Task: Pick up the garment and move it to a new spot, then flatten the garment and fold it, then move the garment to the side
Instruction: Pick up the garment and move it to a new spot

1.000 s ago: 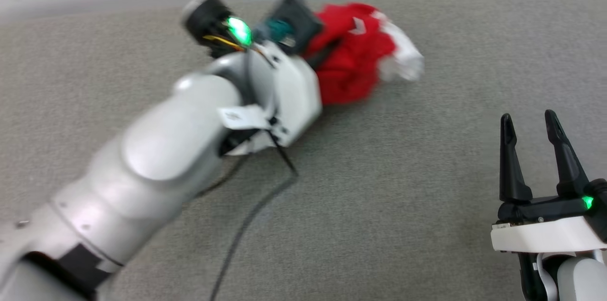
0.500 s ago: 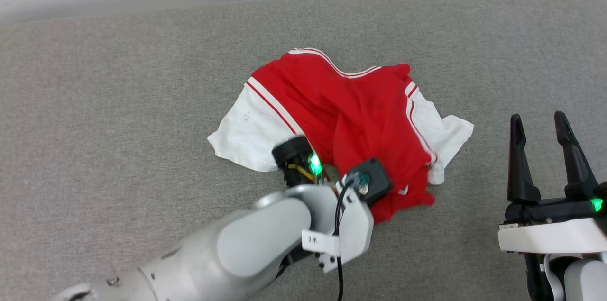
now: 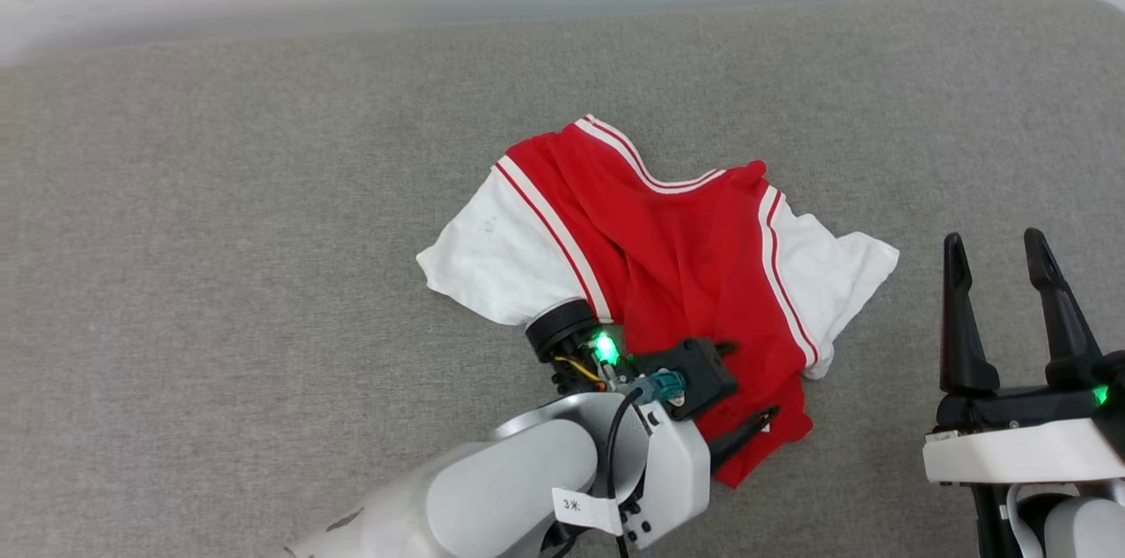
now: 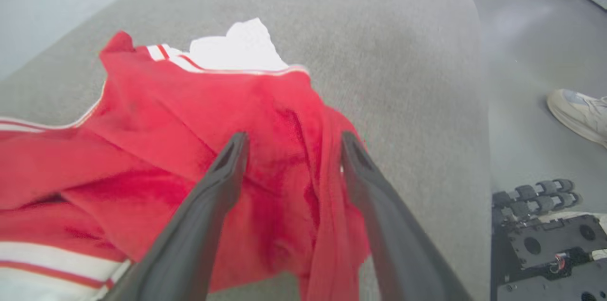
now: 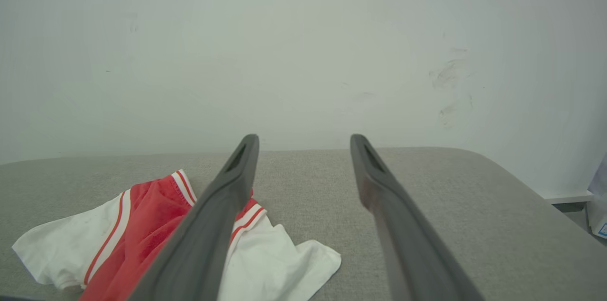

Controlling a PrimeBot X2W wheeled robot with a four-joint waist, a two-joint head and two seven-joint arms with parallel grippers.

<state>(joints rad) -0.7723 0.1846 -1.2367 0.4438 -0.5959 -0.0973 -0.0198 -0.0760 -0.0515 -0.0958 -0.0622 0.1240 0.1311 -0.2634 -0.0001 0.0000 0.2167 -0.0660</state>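
Two pincers: the left pincer [image 3: 754,380] hangs over the hem of the jersey T-shirt [image 3: 694,250] with its fingers spread wide. The right pincer [image 3: 993,238] is just as wide and empty, out at 4 o'clock.
Jersey T-shirt: lies near the middle of the grey cloth-covered tabletop [image 3: 220,233], collar toward 12 o'clock, white sleeves at 9 and 3 o'clock, hem bunched toward 6 o'clock.
Left fingers apart: red cloth sags loose between them and neither finger pinches it, so the jersey T-shirt looks set down at its new spot.
Creases: the red body is rumpled and the hem is doubled over, so flattening seems next.
Right arm idle: probably waiting clear of the cloth for a sleeve or hem corner.
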